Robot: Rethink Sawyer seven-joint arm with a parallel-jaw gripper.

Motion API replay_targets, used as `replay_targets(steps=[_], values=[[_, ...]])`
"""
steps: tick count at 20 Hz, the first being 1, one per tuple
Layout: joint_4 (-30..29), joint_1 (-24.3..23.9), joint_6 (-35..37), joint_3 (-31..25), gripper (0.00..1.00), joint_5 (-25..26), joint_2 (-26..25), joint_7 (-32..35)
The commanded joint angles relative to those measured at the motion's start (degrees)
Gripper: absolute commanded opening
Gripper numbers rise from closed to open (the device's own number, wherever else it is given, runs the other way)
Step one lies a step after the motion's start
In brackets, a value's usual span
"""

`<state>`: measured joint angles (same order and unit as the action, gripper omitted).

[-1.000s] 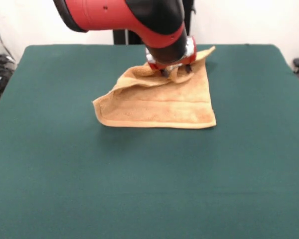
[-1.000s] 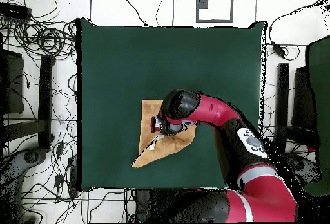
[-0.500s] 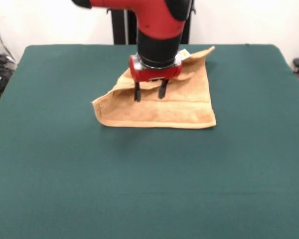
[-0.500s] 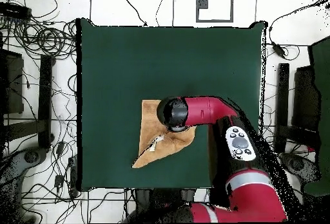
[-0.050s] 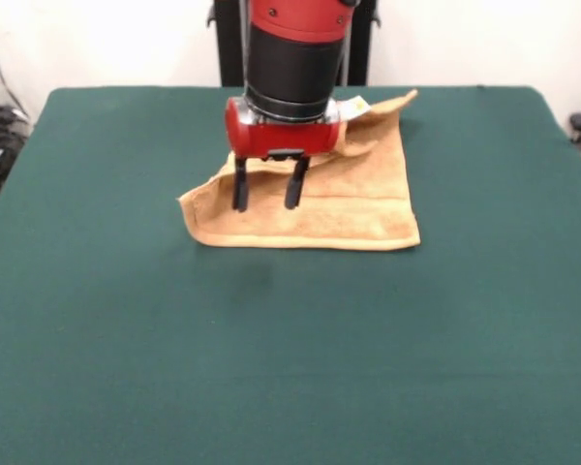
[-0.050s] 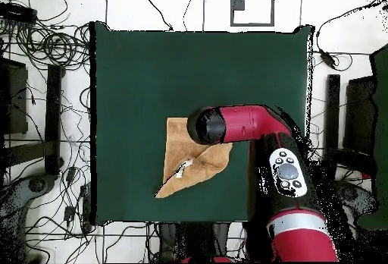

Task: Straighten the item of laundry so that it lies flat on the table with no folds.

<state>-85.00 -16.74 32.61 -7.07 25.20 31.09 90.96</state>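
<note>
The hand [image 5: 268, 194] hangs with its two dark fingers [image 5: 240, 184] spread apart and empty, above the rumpled orange-tan towel [image 5: 339, 203], which lies toward the far middle of the green surface [image 5: 271, 368]. A small white tag [image 5: 355, 107] shows at the towel's far edge, its writing unreadable. From overhead the arm hides the hand, while the towel [image 6: 198, 166] shows one corner drawn out toward the surface's edge.

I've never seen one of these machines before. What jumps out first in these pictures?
The big red and black arm comes down over the middle of the green table, its gripper open and empty, with two dark fingers pointing down above an orange-tan towel. The towel is rumpled: one side is folded over itself, and a small white tag shows in the overhead view.
</note>
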Motion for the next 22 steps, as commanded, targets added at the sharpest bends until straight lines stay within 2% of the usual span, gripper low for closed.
replay_targets(steps=[1, 3, 6, 10, 22], values=[[2.2, -0.2, 0.9, -3.9, 1.00, -0.1, -5.3, 1.4], [2.1, -2.9, 6.5, -7.2, 1.00, -3.5, -6.9, -1.7], [2.2, -4.5, 18.1, -9.4, 1.00, -9.2, -8.3, -2.7], [1.9, -4.4, 27.9, -9.2, 1.00, -13.9, -8.9, -0.1], [4.3, -5.4, 41.2, -9.9, 1.00, -19.7, -13.8, 0.0]])
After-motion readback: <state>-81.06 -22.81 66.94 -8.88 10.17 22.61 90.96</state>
